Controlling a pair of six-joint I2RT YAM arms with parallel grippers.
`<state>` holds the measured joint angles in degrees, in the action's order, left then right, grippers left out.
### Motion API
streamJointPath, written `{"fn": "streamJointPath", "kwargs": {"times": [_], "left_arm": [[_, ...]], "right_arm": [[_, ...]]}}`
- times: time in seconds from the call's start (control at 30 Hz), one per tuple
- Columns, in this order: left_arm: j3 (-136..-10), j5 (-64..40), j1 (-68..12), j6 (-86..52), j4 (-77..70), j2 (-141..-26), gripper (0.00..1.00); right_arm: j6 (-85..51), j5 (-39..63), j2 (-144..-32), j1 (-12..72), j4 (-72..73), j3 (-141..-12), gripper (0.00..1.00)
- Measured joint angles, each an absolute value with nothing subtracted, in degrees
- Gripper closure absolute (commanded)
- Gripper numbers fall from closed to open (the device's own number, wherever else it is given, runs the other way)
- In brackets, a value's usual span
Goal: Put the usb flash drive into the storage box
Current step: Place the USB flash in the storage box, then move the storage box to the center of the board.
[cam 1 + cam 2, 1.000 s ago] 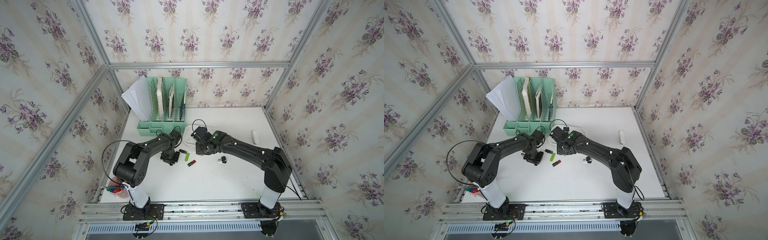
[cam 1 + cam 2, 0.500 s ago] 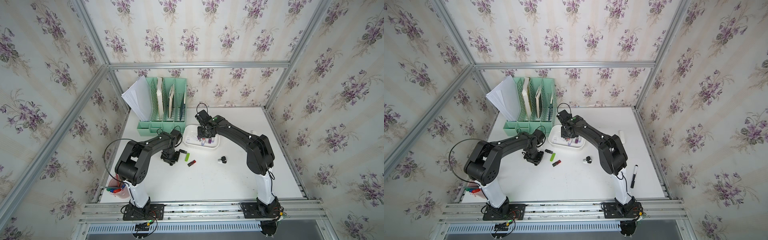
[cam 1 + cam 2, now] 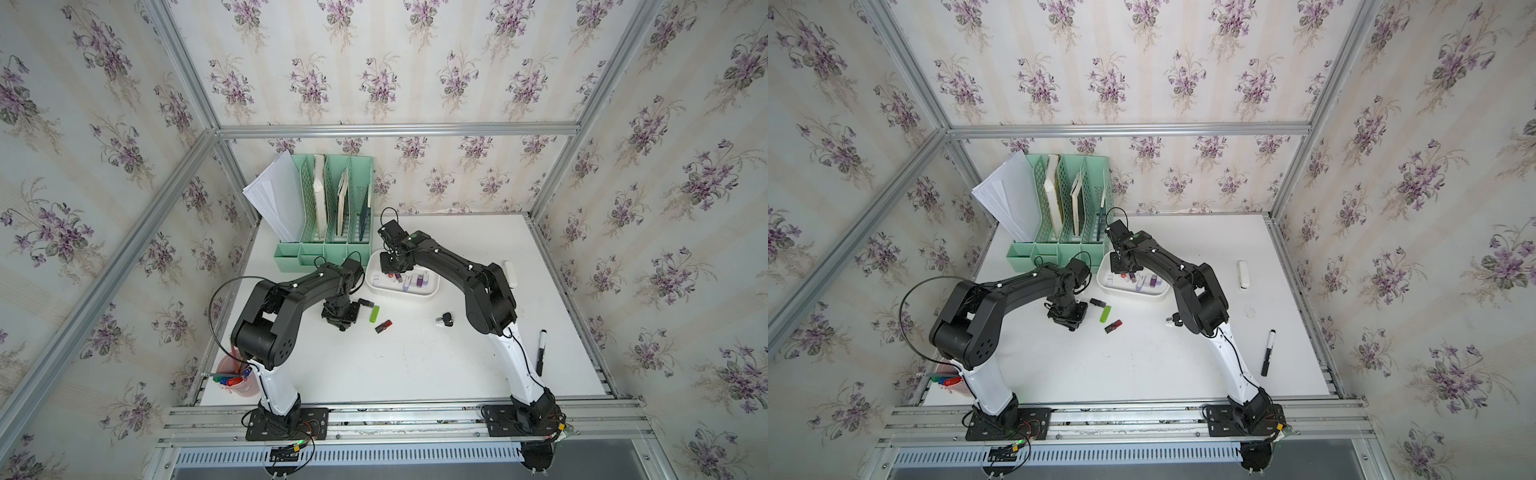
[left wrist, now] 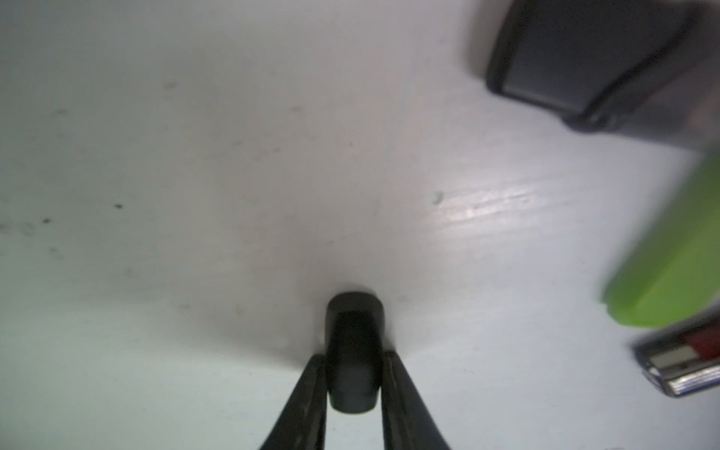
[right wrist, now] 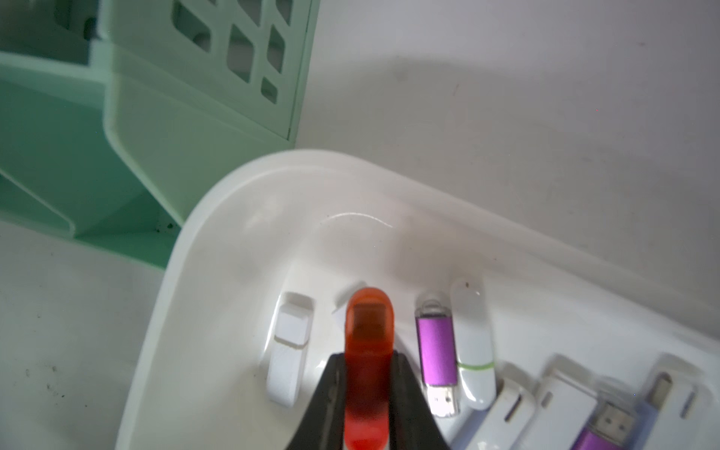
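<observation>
My right gripper (image 5: 368, 358) is shut on a translucent red usb flash drive (image 5: 368, 331), held low over the left end of the storage box (image 5: 218, 218), a shallow white tub (image 3: 428, 293). Several white and purple drives (image 5: 434, 343) lie inside it. My left gripper (image 4: 353, 356) is down at the table and shut on a black usb flash drive (image 4: 352, 331); it shows in both top views (image 3: 340, 318) (image 3: 1068, 318). Beside it on the table lie a black drive (image 3: 365, 302), a green one (image 3: 375, 313) and a red-and-black one (image 3: 383, 327).
A mint-green file organizer (image 3: 328, 232) stands to the left and back of the box. A pink pen cup (image 3: 235, 374) is at the front left corner. A black marker (image 3: 540, 351), a white bar (image 3: 510, 272) and a small black-and-silver item (image 3: 445, 320) lie to the right.
My right arm has swung from the table just in front of the box to over the box's left end, carrying the red drive. The left arm has stayed put.
</observation>
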<state>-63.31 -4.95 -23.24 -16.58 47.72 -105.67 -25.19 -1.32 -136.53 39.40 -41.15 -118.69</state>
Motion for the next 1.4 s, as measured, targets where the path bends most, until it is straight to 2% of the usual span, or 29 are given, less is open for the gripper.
{"fn": "streamJointPath", "kwargs": {"times": [0.27, 0.67, 1.07, 1.4], "left_arm": [[-63.2, -5.0, -23.2, -16.7, 47.6, -105.7, 0.72], [-62.8, -5.0, -23.2, -16.7, 47.3, -105.8, 0.72], [-62.6, -5.1, -23.2, -16.7, 47.0, -105.8, 0.72], [-62.5, -5.1, -23.2, -16.7, 47.0, -105.8, 0.72]], "right_arm": [[-23.1, -1.0, -140.4, 39.1, -39.7, -122.7, 0.91], [-18.9, -6.3, -143.3, 39.0, -40.6, -125.6, 0.9], [-17.6, -8.5, -141.0, 38.9, -39.7, -119.7, 0.64], [-17.7, -7.8, -131.9, 39.0, -37.2, -110.1, 0.62]]}}
